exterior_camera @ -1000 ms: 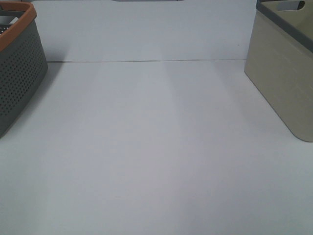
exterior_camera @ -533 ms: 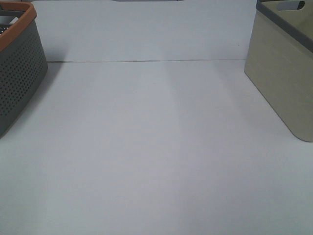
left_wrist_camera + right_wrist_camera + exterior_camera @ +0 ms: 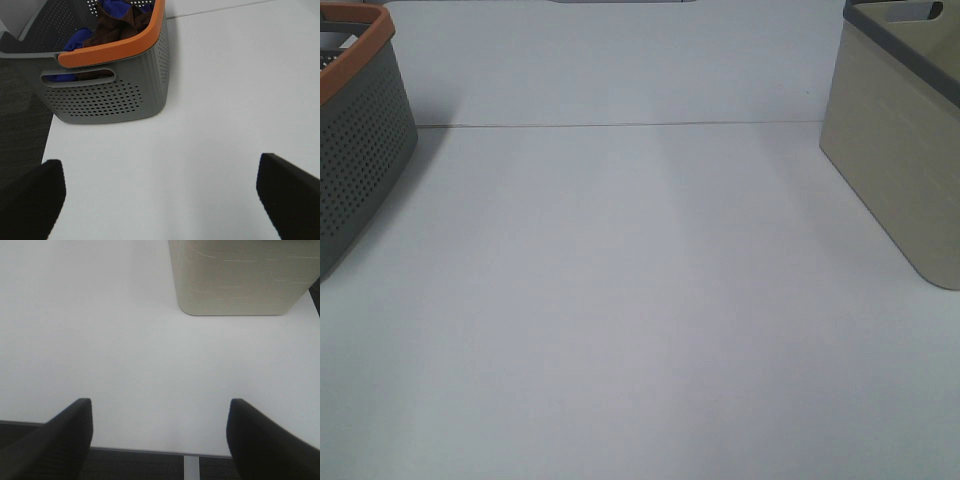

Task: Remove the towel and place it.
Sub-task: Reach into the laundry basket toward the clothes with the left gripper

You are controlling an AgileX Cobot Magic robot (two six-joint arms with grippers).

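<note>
A grey perforated basket with an orange rim (image 3: 355, 140) stands at the table's far left; it also shows in the left wrist view (image 3: 110, 85). Brown (image 3: 120, 25) and blue (image 3: 77, 37) towels lie bunched inside it. My left gripper (image 3: 160, 200) is open and empty, some way in front of the basket above the bare table. My right gripper (image 3: 160, 435) is open and empty, near the table's front edge, short of the beige bin (image 3: 240, 275). Neither gripper shows in the exterior view.
The beige bin with a dark rim (image 3: 900, 130) stands at the far right. The white table (image 3: 640, 300) spreads between basket and bin. The table's front edge (image 3: 150, 450) and dark floor (image 3: 20, 130) show in the wrist views.
</note>
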